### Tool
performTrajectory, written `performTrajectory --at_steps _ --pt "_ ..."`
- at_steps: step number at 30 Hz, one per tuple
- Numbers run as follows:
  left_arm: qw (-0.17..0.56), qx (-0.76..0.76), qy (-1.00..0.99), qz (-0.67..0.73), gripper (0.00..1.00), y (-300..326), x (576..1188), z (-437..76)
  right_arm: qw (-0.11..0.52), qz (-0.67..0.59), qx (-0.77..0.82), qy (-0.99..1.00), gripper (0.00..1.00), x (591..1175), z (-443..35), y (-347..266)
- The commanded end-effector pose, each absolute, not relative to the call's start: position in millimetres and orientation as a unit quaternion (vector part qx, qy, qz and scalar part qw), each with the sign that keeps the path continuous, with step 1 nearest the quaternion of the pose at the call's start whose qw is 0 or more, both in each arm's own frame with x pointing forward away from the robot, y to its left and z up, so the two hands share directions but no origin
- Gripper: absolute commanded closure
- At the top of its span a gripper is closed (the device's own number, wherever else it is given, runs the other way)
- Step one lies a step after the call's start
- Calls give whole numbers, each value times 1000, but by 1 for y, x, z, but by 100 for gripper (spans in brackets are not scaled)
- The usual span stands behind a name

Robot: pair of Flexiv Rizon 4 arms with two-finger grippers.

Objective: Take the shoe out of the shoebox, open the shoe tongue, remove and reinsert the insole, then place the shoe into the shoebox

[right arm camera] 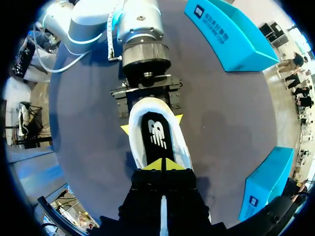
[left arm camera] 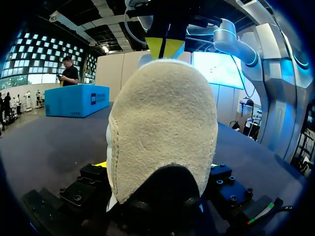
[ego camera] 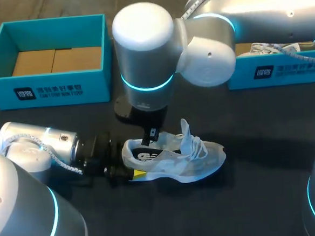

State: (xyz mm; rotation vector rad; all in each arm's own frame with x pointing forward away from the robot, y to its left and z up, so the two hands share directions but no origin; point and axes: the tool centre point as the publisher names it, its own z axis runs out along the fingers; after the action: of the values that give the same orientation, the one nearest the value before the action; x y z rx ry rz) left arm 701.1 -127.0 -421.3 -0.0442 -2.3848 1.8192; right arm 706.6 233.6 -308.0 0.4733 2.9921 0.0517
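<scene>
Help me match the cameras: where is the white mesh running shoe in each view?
Head view: white mesh running shoe mid-table, under the right gripper.
Left wrist view: its heel, under the right gripper.
Right wrist view: just beyond the fingertips, opening upward.
Shared landmark: the right gripper.

The cream suede heel of the shoe point(left arm camera: 162, 132) fills the centre, clamped between the finger blocks of the left gripper point(left arm camera: 157, 169). Directly above the heel collar, the yellow tips of the right gripper point(left arm camera: 165, 48) meet. A blue shoebox point(left arm camera: 76, 101) stands well apart on the dark table point(left arm camera: 49, 142).
</scene>
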Motion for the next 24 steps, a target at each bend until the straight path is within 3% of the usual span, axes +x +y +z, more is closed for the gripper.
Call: performTrajectory --at_steps 1,24 --pt "70 -14 -793 605 100 -125 702 -427 48 29 144 988 100 712 -331 232" --pt "70 -14 -793 605 100 -125 702 -427 28 27 119 992 100 722 -396 216"
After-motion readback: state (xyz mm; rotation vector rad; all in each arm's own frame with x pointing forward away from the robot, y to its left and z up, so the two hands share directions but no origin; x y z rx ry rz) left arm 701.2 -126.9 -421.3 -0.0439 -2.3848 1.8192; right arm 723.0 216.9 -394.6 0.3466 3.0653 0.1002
